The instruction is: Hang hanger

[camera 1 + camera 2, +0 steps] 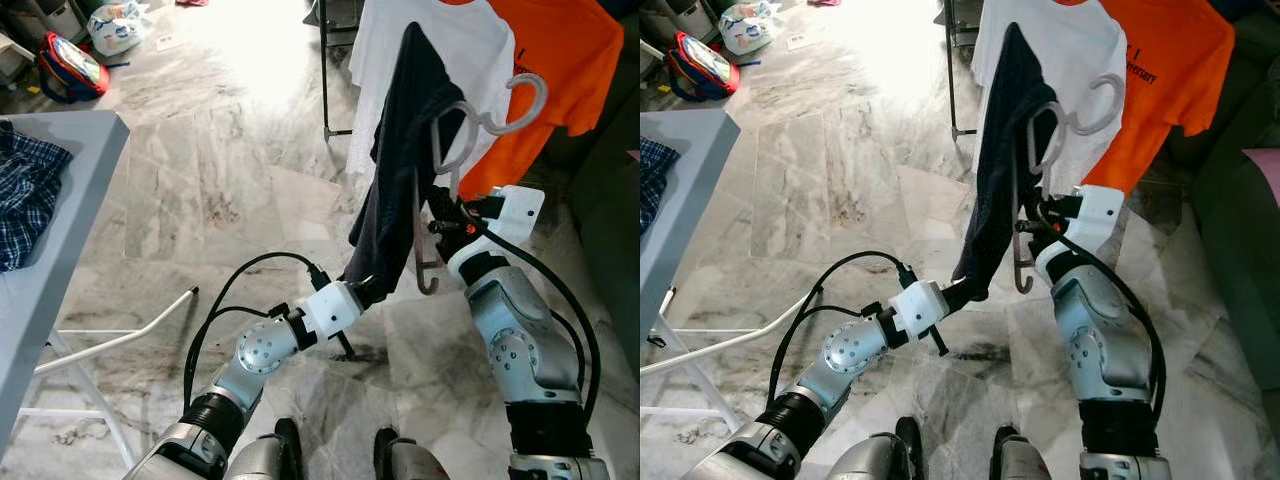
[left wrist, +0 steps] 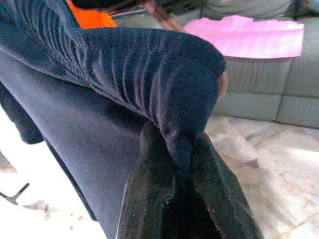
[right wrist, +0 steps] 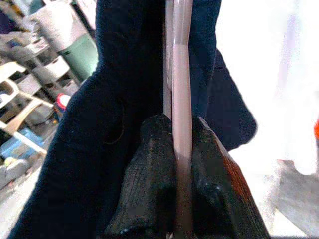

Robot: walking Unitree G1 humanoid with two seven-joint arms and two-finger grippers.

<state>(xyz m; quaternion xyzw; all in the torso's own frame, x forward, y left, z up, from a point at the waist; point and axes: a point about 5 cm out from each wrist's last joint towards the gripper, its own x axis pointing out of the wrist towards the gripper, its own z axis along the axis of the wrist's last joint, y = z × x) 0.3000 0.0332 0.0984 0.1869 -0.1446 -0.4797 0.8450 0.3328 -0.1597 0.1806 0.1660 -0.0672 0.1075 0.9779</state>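
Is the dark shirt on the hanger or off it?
On. The dark shirt drapes over the hanger, which the right gripper grips.

Navy garment (image 1: 400,170); orange tee (image 1: 555,60); white tee (image 1: 450,50); plaid cloth (image 1: 25,195).

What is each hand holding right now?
Left hand: closed on the dark garment.
Right hand: closed on the hanger.
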